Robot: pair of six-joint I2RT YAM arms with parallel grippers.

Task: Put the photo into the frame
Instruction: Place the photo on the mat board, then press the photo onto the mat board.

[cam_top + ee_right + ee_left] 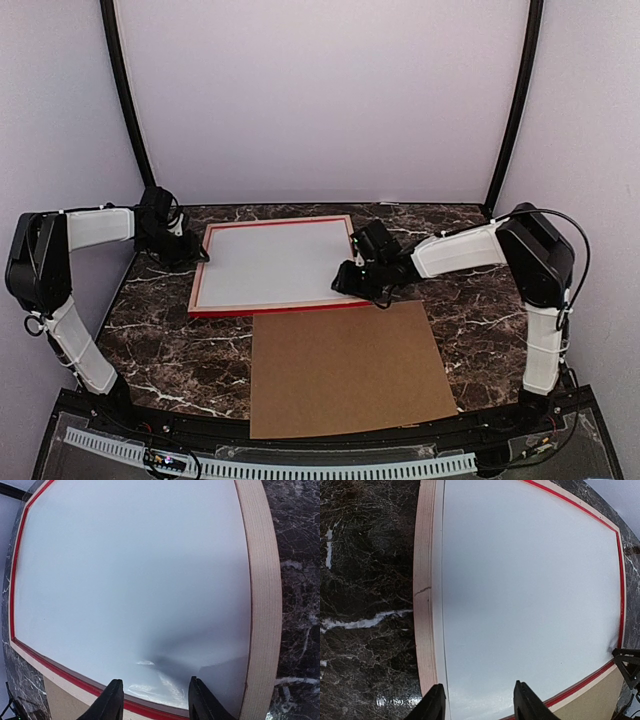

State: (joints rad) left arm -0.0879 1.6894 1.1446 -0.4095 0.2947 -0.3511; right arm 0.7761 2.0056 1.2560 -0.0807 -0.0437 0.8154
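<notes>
The frame (270,308) lies flat at the table's middle back, with red edges and pale wood rails. Inside it lies a white sheet (272,262), blank side up; no autumn print shows, so I cannot tell whether it is the photo. My left gripper (200,255) is open and empty at the frame's left rail (422,605), its jaws (479,705) over the sheet's edge (530,580). My right gripper (345,278) is open and empty at the near right corner, its jaws (155,702) over a dented, creased patch of the sheet (150,665) beside the wood rail (262,580).
A plain brown backing board (345,370) lies flat just in front of the frame, reaching the table's near edge; its corner shows in the left wrist view (592,700) and the right wrist view (60,700). Dark marble table (150,330) surrounds them.
</notes>
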